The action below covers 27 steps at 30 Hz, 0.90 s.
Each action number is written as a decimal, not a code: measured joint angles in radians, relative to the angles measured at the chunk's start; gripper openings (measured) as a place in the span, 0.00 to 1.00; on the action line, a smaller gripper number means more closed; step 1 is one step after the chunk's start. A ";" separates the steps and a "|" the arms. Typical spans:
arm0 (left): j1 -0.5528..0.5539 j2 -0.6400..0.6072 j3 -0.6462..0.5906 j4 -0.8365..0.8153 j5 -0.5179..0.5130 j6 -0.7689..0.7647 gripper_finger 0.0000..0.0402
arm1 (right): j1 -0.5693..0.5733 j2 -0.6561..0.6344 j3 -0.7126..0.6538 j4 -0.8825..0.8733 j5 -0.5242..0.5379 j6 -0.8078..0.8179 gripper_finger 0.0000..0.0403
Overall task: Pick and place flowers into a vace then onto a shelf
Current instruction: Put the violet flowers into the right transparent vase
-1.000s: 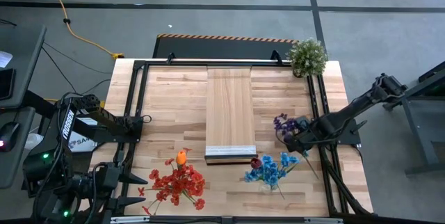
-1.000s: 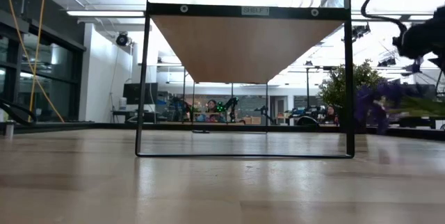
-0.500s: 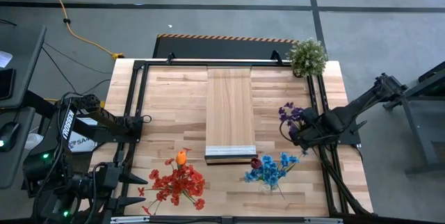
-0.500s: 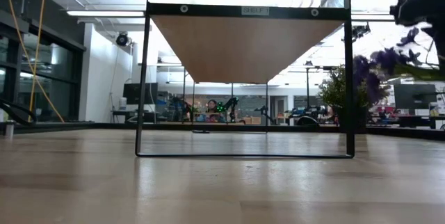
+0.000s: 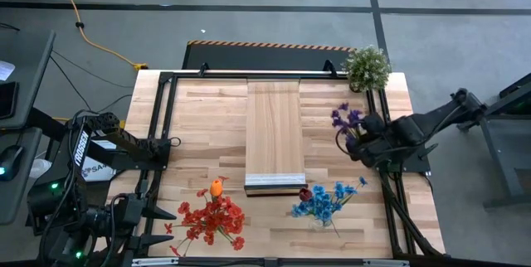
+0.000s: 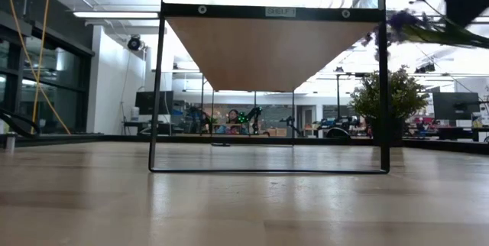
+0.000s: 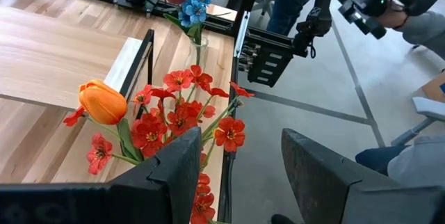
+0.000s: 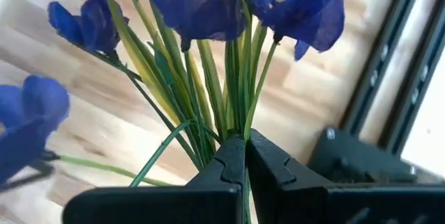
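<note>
My right gripper [image 5: 363, 138] is shut on a bunch of purple flowers [image 5: 346, 119], held in the air right of the shelf [image 5: 275, 133]. In the low view the purple flowers [image 6: 403, 23] sit about level with the shelf's top bar. Blue flowers and a maroon head [image 5: 323, 202] stand with their stems in a clear vase [image 7: 198, 42] near the table's near edge. Red flowers [image 5: 211, 217] and an orange tulip [image 5: 216, 187] stand upright on the table. My left gripper [image 7: 236, 175] waits open at the near left, just short of the red flowers [image 7: 174, 116]. My right gripper pinches the green stems [image 8: 240, 128] of the purple bunch between its two fingers [image 8: 268, 161], several stems together, below the heads. The bunch is lifted clear of the table and sticks out past the fingertips toward the table's left and far side.
A bushy potted plant [image 5: 366, 66] stands at the far right corner. The shelf's black frame [image 6: 156, 85] rises mid-table, and black rails [image 5: 388, 176] run along the table's sides. A person's hand [image 7: 393, 5] and leg show beyond the near edge in the left wrist view.
My right gripper has risen and moved toward the far edge, staying shut on the purple flowers. The bunch has gone from just above the tabletop to about shelf-top height, and its heads have swung toward the far side.
</note>
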 joint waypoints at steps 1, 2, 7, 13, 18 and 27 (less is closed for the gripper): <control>0.000 0.000 0.000 0.000 0.000 0.000 0.58 | -0.011 0.000 0.015 0.000 0.018 -0.019 0.00; 0.000 0.000 0.000 0.000 0.000 -0.001 0.58 | -0.022 0.000 0.029 -0.001 0.040 -0.036 0.00; 0.000 0.000 0.000 0.000 0.000 -0.003 0.58 | -0.066 0.000 0.104 -0.001 0.122 -0.116 0.00; 0.000 0.000 0.000 0.000 0.000 -0.003 0.58 | -0.093 0.000 0.205 -0.001 0.207 -0.199 0.00; 0.000 0.000 0.000 0.000 0.000 -0.003 0.58 | -0.100 0.000 0.304 -0.001 0.289 -0.267 0.00; 0.000 0.000 0.000 0.000 0.000 -0.003 0.58 | -0.099 0.000 0.480 0.023 0.412 -0.393 0.00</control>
